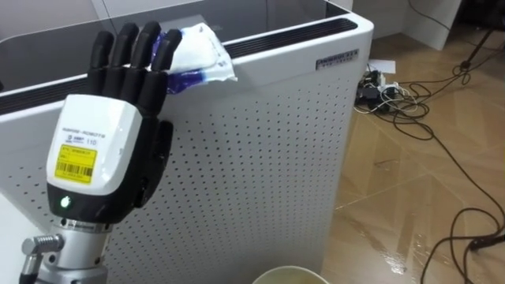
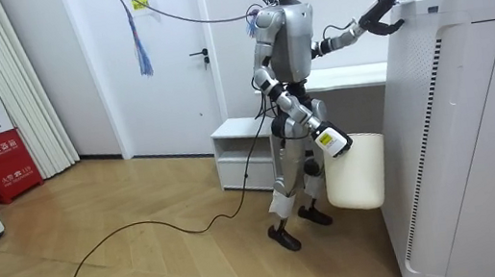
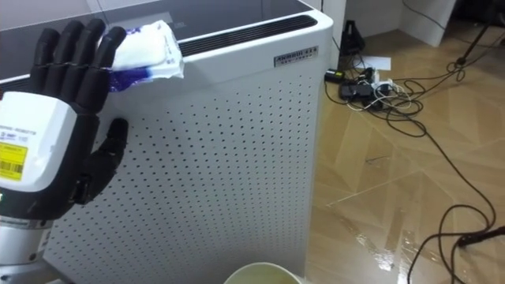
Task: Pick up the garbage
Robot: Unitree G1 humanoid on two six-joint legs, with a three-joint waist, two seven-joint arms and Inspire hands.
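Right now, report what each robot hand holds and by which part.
Left robot hand: nothing, straight fingers touch the wrapper. Right robot hand: white bin, by its top rim.

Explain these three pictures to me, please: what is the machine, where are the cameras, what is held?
This is a humanoid robot on two legs. Two pictures come from cameras in its head; the third from a camera standing in the room. Its left hand, fingers straight, reaches to a white and blue packet lying on top of a tall white perforated cabinet, not yet gripping it. In the room view its right hand carries a cream bin.
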